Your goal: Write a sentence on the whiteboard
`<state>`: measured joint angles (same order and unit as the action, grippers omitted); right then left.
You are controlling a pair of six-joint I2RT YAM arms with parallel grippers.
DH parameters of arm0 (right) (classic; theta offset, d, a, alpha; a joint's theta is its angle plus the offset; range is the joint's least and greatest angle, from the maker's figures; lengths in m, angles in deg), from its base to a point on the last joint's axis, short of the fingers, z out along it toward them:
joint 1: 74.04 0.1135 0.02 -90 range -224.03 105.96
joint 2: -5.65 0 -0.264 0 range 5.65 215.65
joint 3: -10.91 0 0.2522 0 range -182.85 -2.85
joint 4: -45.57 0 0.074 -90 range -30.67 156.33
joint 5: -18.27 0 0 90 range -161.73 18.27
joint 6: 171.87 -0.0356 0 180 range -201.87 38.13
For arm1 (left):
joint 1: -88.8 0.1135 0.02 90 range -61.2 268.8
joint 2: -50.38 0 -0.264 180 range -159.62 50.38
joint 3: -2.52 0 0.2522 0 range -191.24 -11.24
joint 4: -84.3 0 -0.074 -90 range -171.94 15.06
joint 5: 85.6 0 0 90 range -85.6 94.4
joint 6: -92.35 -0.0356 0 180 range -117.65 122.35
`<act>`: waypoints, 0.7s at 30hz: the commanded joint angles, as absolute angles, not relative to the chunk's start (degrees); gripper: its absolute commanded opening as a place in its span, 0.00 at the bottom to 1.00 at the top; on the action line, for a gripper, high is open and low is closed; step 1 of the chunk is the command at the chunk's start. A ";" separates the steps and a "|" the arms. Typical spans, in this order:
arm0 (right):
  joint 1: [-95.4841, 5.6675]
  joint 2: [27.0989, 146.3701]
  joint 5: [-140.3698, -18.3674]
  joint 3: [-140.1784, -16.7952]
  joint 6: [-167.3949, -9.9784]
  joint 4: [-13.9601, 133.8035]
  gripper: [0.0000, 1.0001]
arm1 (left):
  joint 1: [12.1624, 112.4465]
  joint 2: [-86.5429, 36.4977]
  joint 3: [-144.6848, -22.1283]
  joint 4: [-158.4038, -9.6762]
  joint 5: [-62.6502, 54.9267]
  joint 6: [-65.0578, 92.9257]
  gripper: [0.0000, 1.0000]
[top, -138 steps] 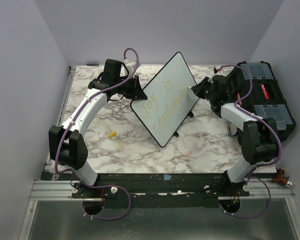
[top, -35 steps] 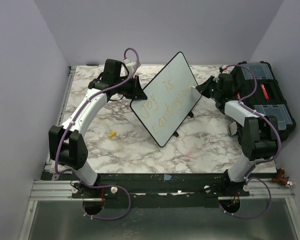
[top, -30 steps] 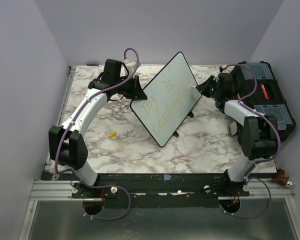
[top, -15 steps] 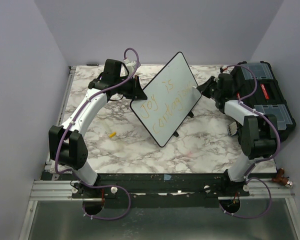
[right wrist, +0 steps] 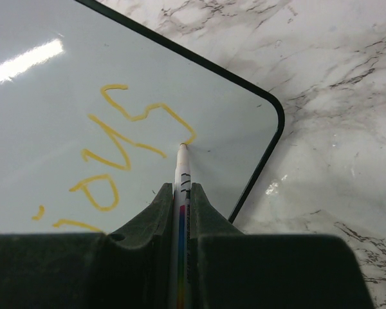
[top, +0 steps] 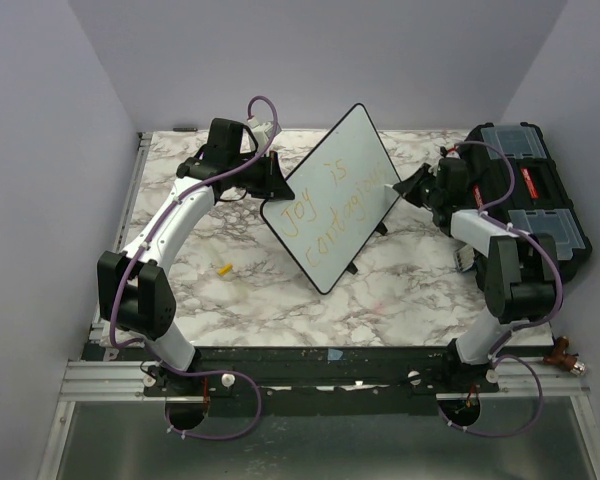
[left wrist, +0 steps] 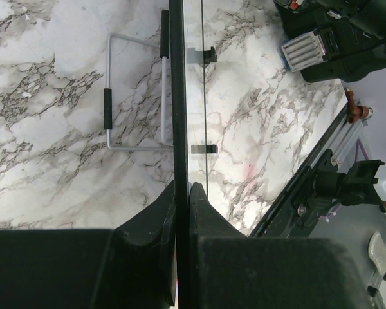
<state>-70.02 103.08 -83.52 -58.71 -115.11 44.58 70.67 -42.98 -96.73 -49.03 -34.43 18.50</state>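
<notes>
The right gripper's (right wrist: 181,190) jaws pinch a slim white marker (right wrist: 181,168), its tip at the final letter of the yellow-orange handwritten sentence (top: 327,208). The left gripper's (left wrist: 183,190) jaws clamp the edge of the tilted, black-rimmed white whiteboard (top: 356,135) on the marble desk (top: 240,300). The writing looks finished; the next move is to lift the tip clear.

Marble-pattern table (top: 260,300), lilac walls (top: 50,120) on three sides.
Black toolbox (top: 535,195) with clear lids at the far right edge, red piece on its middle. Grey ribbed block (left wrist: 307,50) just beside it on the marble. Small yellow piece (top: 224,269) left of centre. Metal rail (top: 320,382) along the near edge.
</notes>
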 commanded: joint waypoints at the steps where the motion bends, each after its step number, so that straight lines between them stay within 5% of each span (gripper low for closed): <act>1: -68.93 101.02 -90.31 -57.52 -116.37 44.33 0.01 | 68.77 -42.87 -96.15 -46.92 -33.22 11.93 0.00; 21: -68.94 81.98 -84.63 -58.71 -117.07 52.16 0.01 | 68.76 -41.39 -95.21 -46.61 -33.31 14.09 0.00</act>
<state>-69.13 85.07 -86.56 -58.53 -116.59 49.28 70.26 -42.61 -96.73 -49.45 -34.43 18.19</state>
